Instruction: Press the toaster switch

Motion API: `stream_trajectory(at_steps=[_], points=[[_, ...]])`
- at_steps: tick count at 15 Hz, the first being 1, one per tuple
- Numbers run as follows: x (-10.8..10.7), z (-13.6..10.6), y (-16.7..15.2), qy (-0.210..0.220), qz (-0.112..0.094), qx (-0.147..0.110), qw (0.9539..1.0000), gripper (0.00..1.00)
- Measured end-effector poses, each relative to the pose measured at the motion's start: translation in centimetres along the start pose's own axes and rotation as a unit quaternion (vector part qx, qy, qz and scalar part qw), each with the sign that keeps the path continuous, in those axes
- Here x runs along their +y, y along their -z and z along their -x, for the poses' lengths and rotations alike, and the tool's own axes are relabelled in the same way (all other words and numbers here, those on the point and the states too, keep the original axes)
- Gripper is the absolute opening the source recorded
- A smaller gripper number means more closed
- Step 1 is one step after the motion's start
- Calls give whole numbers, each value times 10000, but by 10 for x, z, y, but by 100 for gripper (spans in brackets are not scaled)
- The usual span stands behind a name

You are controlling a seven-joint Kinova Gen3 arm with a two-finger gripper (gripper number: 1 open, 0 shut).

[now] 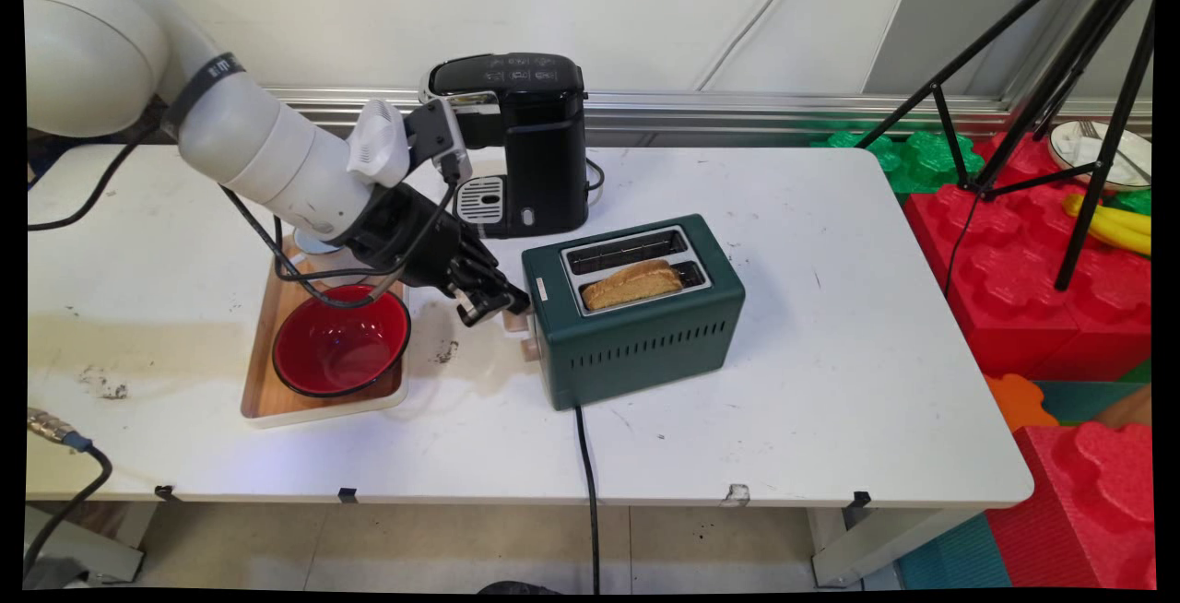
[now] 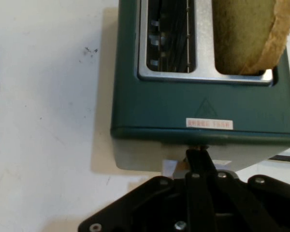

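We take the green toaster as landmark and go left to right. Furthest left of it sits the wooden tray with a red bowl on it, well apart from the toaster. Behind the toaster's left end stands the black coffee machine, near but not touching.

The gripper is at the toaster's left end face. In the hand view the fingers look drawn together to a narrow tip against that face, right where a pale lever knob sticks out. We cannot tell if they pinch it or only press it.

On the toaster top there are 2 slots: the far 1 is empty, the near 1 holds a bread slice standing proud of the rim. The power cord runs off the toaster's front side over the table edge.

Risks as we judge them:
- A narrow tip on a small knob could slip off sideways and scrape the housing.
- A push with a sideways component could slide the toaster right, since nothing braces it.
- The arm's hanging cables drape over the bowl; a swing could snag or tip it.
- The cord could drag if the toaster shifts.
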Motion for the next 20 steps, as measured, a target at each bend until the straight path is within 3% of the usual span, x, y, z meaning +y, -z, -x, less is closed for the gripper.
stream_trajectory(at_steps=[20], points=[[-9,14,-27,-8,88,-228,9997,0]])
